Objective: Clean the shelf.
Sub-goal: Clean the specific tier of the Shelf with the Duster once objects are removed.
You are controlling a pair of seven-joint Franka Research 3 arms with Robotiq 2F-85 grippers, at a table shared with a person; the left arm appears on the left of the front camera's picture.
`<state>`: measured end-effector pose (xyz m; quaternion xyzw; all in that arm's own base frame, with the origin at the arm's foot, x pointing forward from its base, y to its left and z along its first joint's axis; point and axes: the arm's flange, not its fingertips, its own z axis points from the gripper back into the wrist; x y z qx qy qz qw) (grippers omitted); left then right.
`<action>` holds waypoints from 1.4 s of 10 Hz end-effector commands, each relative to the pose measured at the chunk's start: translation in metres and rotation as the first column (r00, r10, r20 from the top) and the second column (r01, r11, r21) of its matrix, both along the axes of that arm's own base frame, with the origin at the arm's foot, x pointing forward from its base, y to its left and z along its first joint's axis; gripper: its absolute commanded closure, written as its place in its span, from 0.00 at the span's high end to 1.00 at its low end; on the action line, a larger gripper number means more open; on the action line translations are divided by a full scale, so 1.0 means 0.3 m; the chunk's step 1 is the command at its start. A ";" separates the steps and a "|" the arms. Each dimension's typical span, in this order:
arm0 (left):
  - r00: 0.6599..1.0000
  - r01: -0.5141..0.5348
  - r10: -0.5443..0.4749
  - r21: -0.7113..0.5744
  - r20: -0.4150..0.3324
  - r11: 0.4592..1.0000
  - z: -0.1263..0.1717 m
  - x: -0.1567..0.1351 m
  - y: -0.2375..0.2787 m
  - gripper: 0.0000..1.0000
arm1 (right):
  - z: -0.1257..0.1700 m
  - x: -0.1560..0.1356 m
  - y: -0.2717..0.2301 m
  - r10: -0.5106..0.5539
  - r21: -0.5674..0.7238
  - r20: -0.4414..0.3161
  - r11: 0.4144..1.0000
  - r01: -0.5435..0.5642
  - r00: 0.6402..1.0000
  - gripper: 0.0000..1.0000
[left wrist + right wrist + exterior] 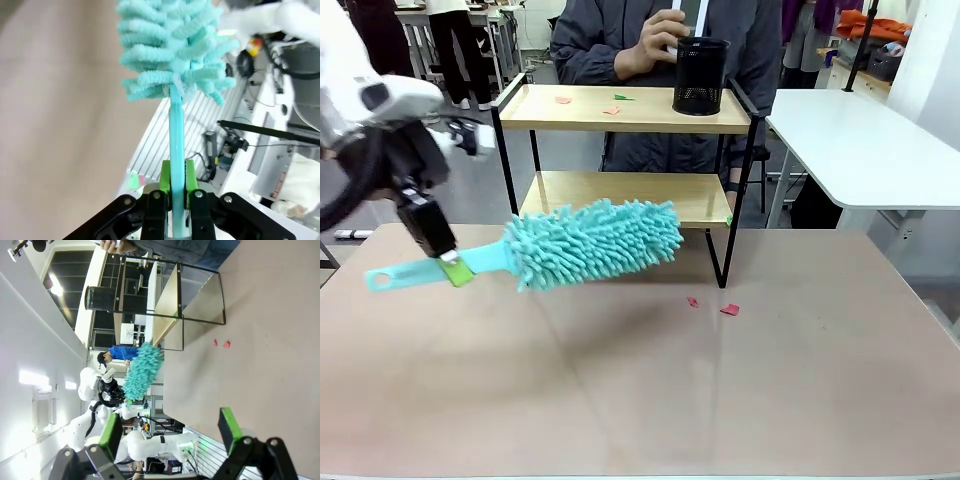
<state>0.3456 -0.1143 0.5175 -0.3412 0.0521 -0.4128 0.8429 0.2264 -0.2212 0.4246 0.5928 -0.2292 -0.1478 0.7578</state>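
Left gripper (451, 264) clamps turquoise duster (595, 240) near shelf (650, 122).

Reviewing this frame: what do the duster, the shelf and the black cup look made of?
Duster: soft teal chenille-like tufts, likely microfibre, on a glossy, slightly translucent plastic handle. Shelf: pale matte boards, wood or wood-look laminate, in a thin black frame, probably painted metal. Cup: black mesh, seemingly perforated metal; its wall shows a fine grid.

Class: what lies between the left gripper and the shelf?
Front view: the duster's teal fluffy head, on the handle the left gripper holds, before the shelf.
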 end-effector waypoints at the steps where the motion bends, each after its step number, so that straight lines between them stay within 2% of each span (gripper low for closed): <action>1: 0.998 -0.058 0.058 -0.210 -0.006 0.976 0.067 -0.111 0.254 0.00 | 0.005 0.007 -0.003 0.000 0.000 0.036 1.000 0.000 0.999 1.00; 3: 0.992 -0.117 0.091 -0.348 -0.090 0.930 0.057 -0.174 0.511 0.00 | 0.005 0.007 -0.003 0.000 0.000 0.036 1.000 0.000 0.999 1.00; 4: 0.988 -0.125 0.075 -0.405 -0.136 0.906 0.025 -0.195 0.607 0.00 | 0.005 0.007 -0.003 0.000 0.000 0.036 1.000 0.000 0.999 1.00; 5: 0.990 -0.096 0.040 -0.426 -0.139 0.900 -0.018 -0.219 0.656 0.00 | 0.005 0.007 -0.003 0.000 0.000 0.036 1.000 0.000 0.999 1.00; 6: 0.990 -0.053 -0.005 -0.414 -0.138 0.909 -0.059 -0.227 0.667 0.00 | 0.005 0.007 -0.003 0.000 0.000 0.036 1.000 0.000 0.999 1.00; 7: 0.983 -0.122 0.055 -0.403 -0.174 0.907 -0.085 -0.219 0.674 0.00 | 0.005 0.007 -0.003 0.000 0.000 0.036 1.000 0.000 0.999 1.00; 8: 0.987 -0.122 0.066 -0.420 -0.145 0.899 -0.019 -0.272 0.697 0.00 | 0.005 0.007 -0.003 0.000 0.000 0.036 1.000 0.000 0.999 1.00; 10: 0.987 -0.122 0.066 -0.420 -0.145 0.899 -0.019 -0.272 0.697 0.00 | 0.005 0.007 -0.003 0.000 0.000 0.036 1.000 0.000 0.999 1.00; 11: 0.983 -0.133 0.067 -0.407 -0.172 0.904 -0.063 -0.247 0.705 0.12 | 0.005 0.007 -0.003 0.000 0.000 0.036 1.000 0.000 0.999 1.00; 14: 0.975 -0.054 -0.031 -0.375 -0.218 0.926 -0.048 -0.230 0.521 0.12 | 0.005 0.007 -0.003 0.000 0.000 0.036 1.000 0.000 0.999 1.00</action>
